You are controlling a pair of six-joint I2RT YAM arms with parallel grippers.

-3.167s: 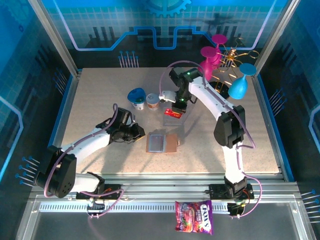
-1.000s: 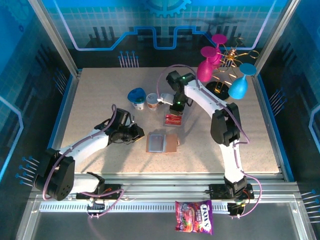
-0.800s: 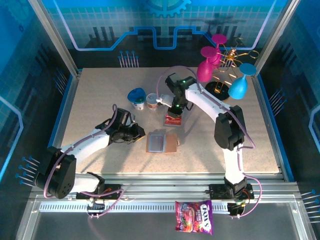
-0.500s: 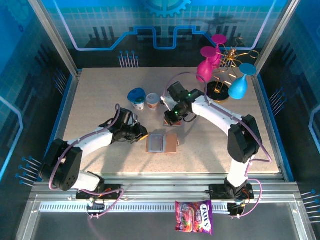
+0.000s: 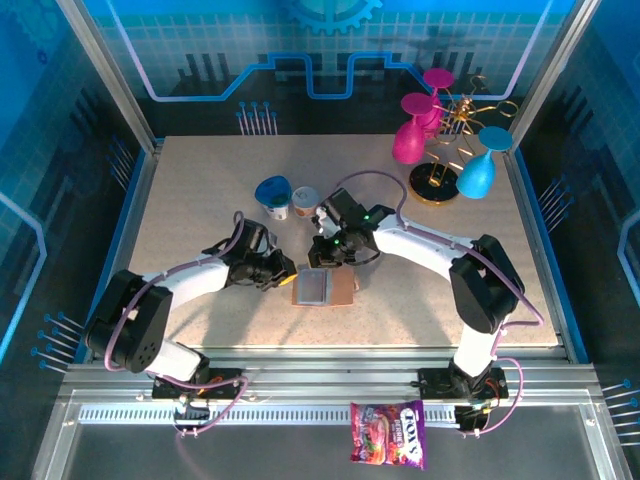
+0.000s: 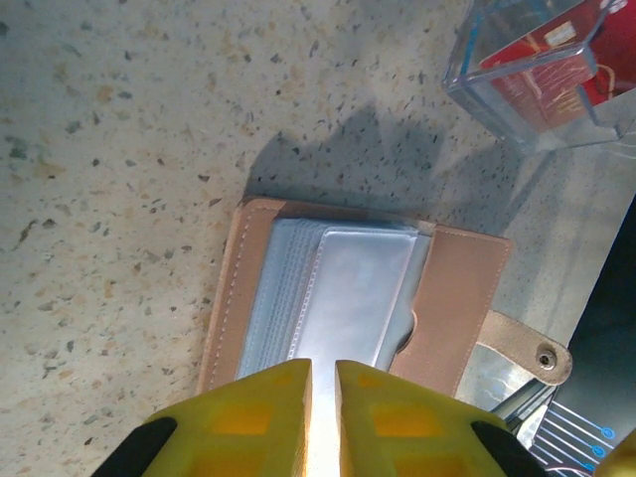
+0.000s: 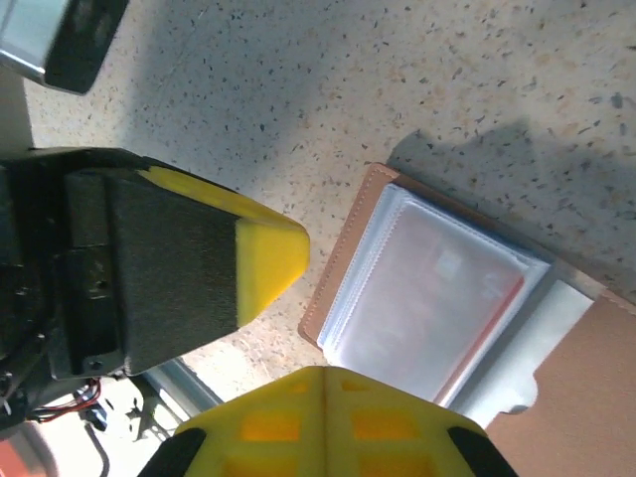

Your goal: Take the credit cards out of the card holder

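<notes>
From above, your wallet [image 5: 325, 287] lies open on the table [image 5: 200, 200], with the left gripper [image 5: 284, 272] at its left edge and the right gripper [image 5: 322, 256] just behind it.

Left wrist: its fingers [image 6: 253, 412] are nearly pressed together and empty at the wallet's near edge. A red card [image 6: 547, 65] sits in a clear box [image 6: 472, 84] beyond.

Right wrist: the right gripper is pressed together and empty. A red-edged card [image 7: 437, 298] shows inside the wallet's sleeve.

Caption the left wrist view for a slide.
Left gripper at the edge of the open card holder; red cards in a clear box beyond.
</notes>
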